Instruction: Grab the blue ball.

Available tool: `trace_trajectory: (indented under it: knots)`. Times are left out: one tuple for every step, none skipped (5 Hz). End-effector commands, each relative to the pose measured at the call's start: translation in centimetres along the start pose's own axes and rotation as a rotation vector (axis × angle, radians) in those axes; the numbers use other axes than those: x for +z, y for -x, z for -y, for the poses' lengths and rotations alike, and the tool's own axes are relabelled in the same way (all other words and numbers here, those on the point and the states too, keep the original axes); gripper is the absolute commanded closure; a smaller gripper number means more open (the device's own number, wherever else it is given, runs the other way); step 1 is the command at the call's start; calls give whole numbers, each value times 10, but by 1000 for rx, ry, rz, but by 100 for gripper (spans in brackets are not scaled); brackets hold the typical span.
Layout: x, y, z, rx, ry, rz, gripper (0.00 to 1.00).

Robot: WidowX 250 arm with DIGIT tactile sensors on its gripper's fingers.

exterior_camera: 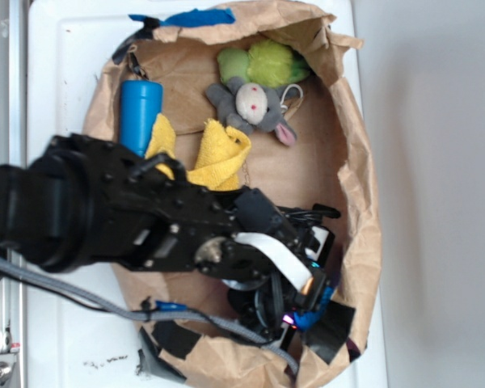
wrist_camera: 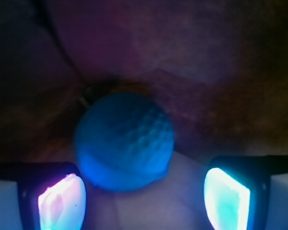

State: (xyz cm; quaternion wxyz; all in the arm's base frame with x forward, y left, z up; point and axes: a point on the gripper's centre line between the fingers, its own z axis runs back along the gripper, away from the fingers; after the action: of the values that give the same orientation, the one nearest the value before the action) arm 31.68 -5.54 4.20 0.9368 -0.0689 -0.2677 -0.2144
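Glowing fingertips [wrist_camera: 62, 203] are framing the wrist view, spread wide and touching nothing, with the blue ball [wrist_camera: 125, 141] lying just ahead between them on the brown paper [exterior_camera: 307, 162]. We are lining our gripper [exterior_camera: 303, 303] up for the grasp; next we judge we need to ease forward, then close.
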Motion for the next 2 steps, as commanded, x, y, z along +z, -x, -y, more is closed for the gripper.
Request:
trace_trajectory:
  knots:
    - [-16, -24, 18, -25, 20, 25, 0]
    - [-20, -26, 17, -13, 22, 14, 0]
